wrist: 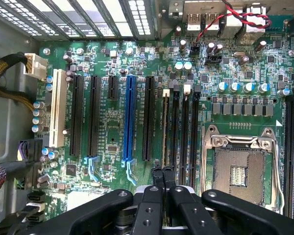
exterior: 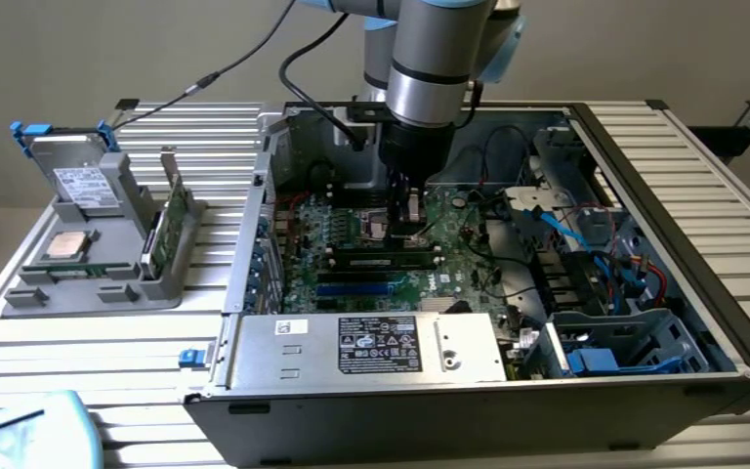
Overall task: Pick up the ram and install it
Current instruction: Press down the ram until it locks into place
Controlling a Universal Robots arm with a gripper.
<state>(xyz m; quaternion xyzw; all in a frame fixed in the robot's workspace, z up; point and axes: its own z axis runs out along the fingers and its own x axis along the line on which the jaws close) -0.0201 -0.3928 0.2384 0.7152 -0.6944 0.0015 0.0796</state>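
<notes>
Slatted aluminium bench (exterior: 114, 342) underneath everything, with an open computer case (exterior: 687, 293) lying on its side towards the exterior view's right. Inside the case, a green motherboard (wrist: 108, 142) carrying rows of black expansion slots, plus one blue slot (wrist: 130, 117) and one white slot (wrist: 58, 107). Bare processor socket (wrist: 240, 169) with its metal frame, just beside four narrow memory slots. Grey power supply (exterior: 375, 344) with a dark label along the near edge of the case. Blue and red cables (exterior: 609, 264) bundled in the bay at the exterior view's right.

Arm (exterior: 434, 59) reaching straight down into the case from above. Gripper (exterior: 408, 233) low over the board near the socket, fingers pressed together and gripping nothing. From the wrist view, closed fingertips right at one end of the memory slot farthest from the socket.

Ram (wrist: 165, 128) standing edge-on in that very slot, seen as a thin brownish line between the slot walls (no telling whether clipped fully home, or whether touched by the fingertips). White latch tab at the far end of the slot, another on a neighbouring slot.

Off to the exterior view's left, well apart from the gripper, a grey holder (exterior: 89, 288) on the bench. In it, a silver hard drive (exterior: 78, 181) with blue tabs propped upright, a square processor chip (exterior: 65, 246) lying flat, and a thin green board (exterior: 167, 220) standing on edge. Pale blue object (exterior: 23, 430) at the near corner of the bench.
</notes>
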